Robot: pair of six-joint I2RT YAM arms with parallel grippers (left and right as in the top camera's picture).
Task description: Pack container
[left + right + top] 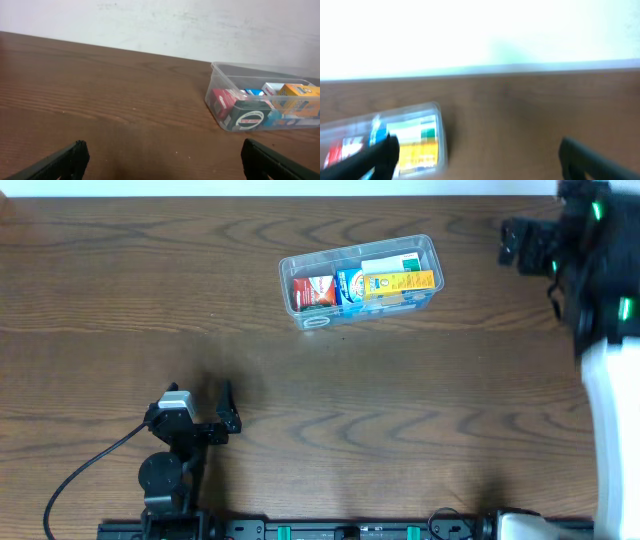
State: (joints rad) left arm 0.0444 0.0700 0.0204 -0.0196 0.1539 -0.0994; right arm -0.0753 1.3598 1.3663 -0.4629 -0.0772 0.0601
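The clear plastic container point(428, 250) lies at the far middle of the table. It holds a red box point(313, 292), a blue box point(350, 288), a yellow box point(402, 283) and a white-and-green box point(390, 264). My left gripper point(198, 402) is open and empty near the front left, well away from the container. In the left wrist view the left gripper point(162, 160) hovers over bare wood, with the container point(216, 95) ahead to the right. My right gripper point(508, 245) is open and empty to the right of the container. The right wrist view is blurred; it shows the right gripper point(477, 155) and the container point(442, 131) at the left.
The dark wooden table point(420, 410) spreads between both arms. A white wall point(150, 20) runs behind its far edge. The left arm's black cable point(80, 475) trails at the front left. The right arm's black body point(612, 430) stands along the right edge.
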